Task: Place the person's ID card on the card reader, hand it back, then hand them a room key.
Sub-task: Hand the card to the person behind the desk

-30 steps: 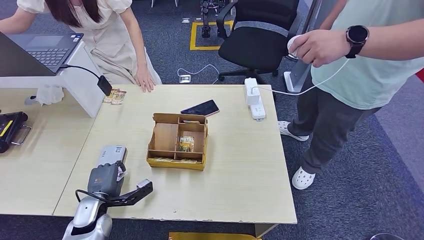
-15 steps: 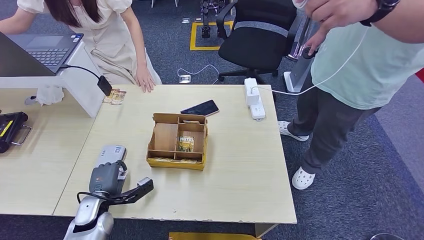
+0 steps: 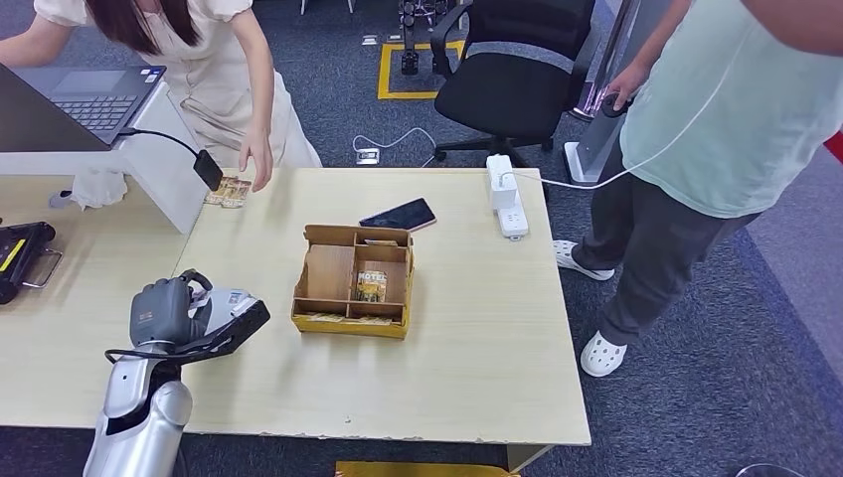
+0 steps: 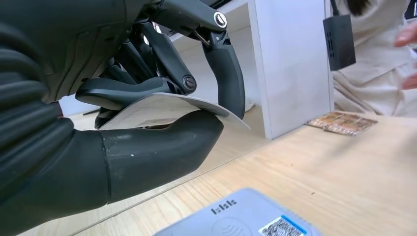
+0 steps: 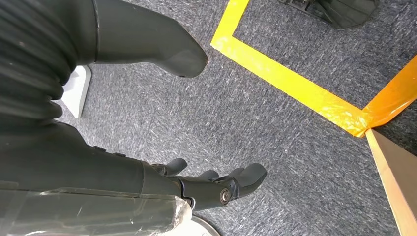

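Note:
My left hand (image 3: pixel 164 314) hovers over the grey card reader (image 3: pixel 237 298) near the table's left front. In the left wrist view the hand (image 4: pixel 147 118) pinches a pale ID card (image 4: pixel 162 104) between thumb and fingers, just above the reader (image 4: pixel 246 219). A cardboard divider box (image 3: pixel 328 270) at mid-table holds patterned room key cards (image 3: pixel 371 285). More such cards (image 3: pixel 229 191) lie at the far edge, under the hand (image 3: pixel 257 159) of a person in a cream dress. My right hand (image 5: pixel 162 179) hangs over the carpet, fingers apart, holding nothing.
A black phone (image 3: pixel 398 215) and a white power strip (image 3: pixel 505 194) lie behind the box. A white stand (image 3: pixel 159 169) with a laptop (image 3: pixel 84 94) rises at the left. A second person (image 3: pixel 696 129) stands at the table's right end, and an office chair (image 3: pixel 512 70) beyond.
My left hand has risen and moved left and away from the front edge, now over the reader. The seated person's hand lifted off the table toward the cards. The standing person's raised arm left the picture.

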